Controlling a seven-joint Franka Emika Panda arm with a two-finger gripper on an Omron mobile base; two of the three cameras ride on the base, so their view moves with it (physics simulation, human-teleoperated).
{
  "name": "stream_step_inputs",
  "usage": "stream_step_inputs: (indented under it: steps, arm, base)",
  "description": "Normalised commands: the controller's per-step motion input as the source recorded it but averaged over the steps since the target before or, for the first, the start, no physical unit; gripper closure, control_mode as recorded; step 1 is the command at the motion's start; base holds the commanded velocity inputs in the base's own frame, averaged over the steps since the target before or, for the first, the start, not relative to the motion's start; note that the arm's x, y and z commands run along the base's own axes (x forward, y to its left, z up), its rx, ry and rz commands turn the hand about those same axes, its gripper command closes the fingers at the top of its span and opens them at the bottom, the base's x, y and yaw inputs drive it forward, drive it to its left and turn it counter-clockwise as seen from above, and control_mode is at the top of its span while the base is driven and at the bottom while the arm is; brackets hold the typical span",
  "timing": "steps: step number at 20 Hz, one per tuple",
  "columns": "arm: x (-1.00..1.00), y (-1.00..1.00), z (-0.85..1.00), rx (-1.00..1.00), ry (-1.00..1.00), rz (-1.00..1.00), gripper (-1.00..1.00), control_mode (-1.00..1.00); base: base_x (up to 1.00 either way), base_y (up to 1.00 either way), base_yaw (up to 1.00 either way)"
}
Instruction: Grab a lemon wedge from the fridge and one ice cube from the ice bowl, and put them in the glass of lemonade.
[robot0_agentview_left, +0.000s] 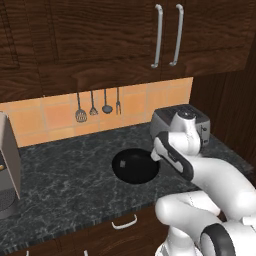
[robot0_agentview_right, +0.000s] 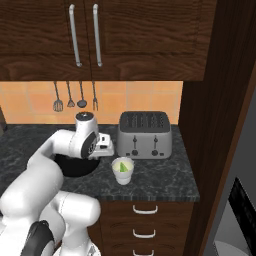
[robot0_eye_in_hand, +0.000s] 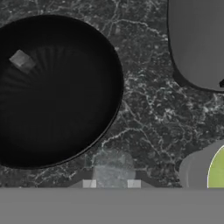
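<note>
Arm folded low over the dark marble counter (robot0_agentview_left: 65, 175), wrist bent downward between the ice bowl (robot0_agentview_left: 135, 165) and the toaster (robot0_agentview_right: 144, 134). Gripper (robot0_eye_in_hand: 112, 183) aimed straight down above bare countertop, just beside the bowl's rim. Fingers clenched on a pale, translucent block, possibly an ice cube (robot0_eye_in_hand: 113, 168), though blurred and half cut off at the frame edge. Inside the black bowl, one more small greyish cube (robot0_eye_in_hand: 20, 59) near the far wall. Glass of lemonade (robot0_agentview_right: 123, 170) standing in front of the toaster, near the counter's front edge, with pale yellow liquid and a lemon wedge (robot0_agentview_right: 120, 166) resting in it.
</note>
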Motion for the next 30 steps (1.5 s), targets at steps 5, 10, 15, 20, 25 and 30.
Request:
stream_step_inputs:
  steps: [5, 10, 15, 20, 25, 30]
  arm:
    - [0.0, -0.7, 0.37, -0.12, 0.07, -0.13, 1.0, -1.0]
    - [0.0, -0.78, 0.05, 0.02, 0.07, -0.07, 1.0, -1.0]
    - [0.0, -0.1, 0.0, 0.01, 0.01, 0.0, 1.0, -1.0]
    - [-0.01, -0.14, -0.11, 0.01, 0.01, 0.0, 1.0, -1.0]
    - [0.0, -0.29, -0.13, 0.0, 0.0, 0.0, 1.0, -1.0]
    - [0.01, 0.0, -0.1, 0.0, 0.0, 0.0, 1.0, -1.0]
  base:
    - [0.0, 0.0, 0.0]
    - [0.0, 0.0, 0.0]
    - [0.0, 0.0, 0.0]
    - [0.0, 0.0, 0.0]
    - [0.0, 0.0, 0.0]
    - [0.0, 0.0, 0.0]
